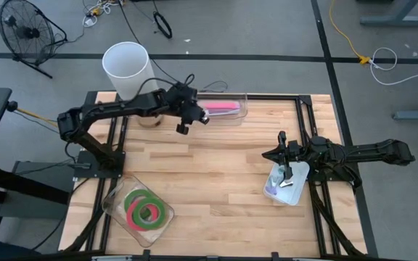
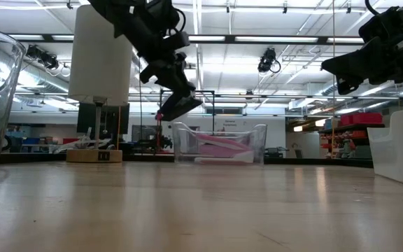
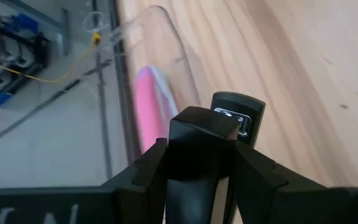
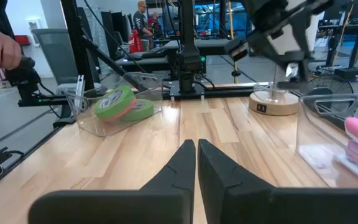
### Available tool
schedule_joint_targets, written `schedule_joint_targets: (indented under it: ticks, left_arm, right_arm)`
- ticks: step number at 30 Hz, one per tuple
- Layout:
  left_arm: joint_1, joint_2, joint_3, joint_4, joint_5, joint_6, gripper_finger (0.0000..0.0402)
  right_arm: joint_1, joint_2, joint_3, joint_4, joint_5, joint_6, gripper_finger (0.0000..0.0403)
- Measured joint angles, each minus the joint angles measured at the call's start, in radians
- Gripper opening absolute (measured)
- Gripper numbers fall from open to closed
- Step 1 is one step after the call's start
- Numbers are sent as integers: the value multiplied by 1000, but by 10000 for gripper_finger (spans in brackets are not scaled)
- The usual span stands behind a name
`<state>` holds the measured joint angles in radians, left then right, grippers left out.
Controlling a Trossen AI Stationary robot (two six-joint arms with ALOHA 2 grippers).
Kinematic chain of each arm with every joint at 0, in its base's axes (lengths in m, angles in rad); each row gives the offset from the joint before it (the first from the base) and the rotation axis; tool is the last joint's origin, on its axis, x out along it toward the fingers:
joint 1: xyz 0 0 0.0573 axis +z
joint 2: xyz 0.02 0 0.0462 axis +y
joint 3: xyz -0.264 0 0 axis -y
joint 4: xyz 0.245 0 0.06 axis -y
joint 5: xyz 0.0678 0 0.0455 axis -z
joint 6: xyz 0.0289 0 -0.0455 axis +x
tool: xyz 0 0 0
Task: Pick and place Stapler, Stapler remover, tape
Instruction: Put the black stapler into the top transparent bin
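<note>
My left gripper hangs over the table's far side, shut on a black stapler, just in front of a clear tray. A pink stapler lies in that tray. Green and pink-red tape rolls lie in a clear bin at the near left. My right gripper waits shut at the right, level above the table. I cannot make out a stapler remover. My left gripper pinches the black stapler's two long sides between its two fingers. The fingers slant down from the table's left. The stapler's metal-tipped end sticks out beyond them. It hangs tilted, clear of the table.
A white lamp on a wooden base rises at the far left, close behind the left arm. A white bin with small things sits under the right arm. The table's bare wood lies between the bins. People show beyond the table.
</note>
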<state>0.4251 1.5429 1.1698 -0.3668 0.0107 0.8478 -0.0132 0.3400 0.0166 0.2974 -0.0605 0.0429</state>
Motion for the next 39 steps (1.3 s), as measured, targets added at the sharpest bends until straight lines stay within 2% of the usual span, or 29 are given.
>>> schedule_joint_targets:
  ticks: [16,23,30,39]
  left_arm:
    - [1,0,24,37,-3,-4,142]
    - [6,0,24,162,-6,-99,142]
    - [33,10,25,238,38,-265,142]
    - [28,65,27,277,31,-295,142]
  right_arm:
    - [0,0,0,0,0,0,22]
    - [0,0,0,0,0,0,22]
    - [0,0,0,0,0,0,22]
    - [0,0,0,0,0,0,22]
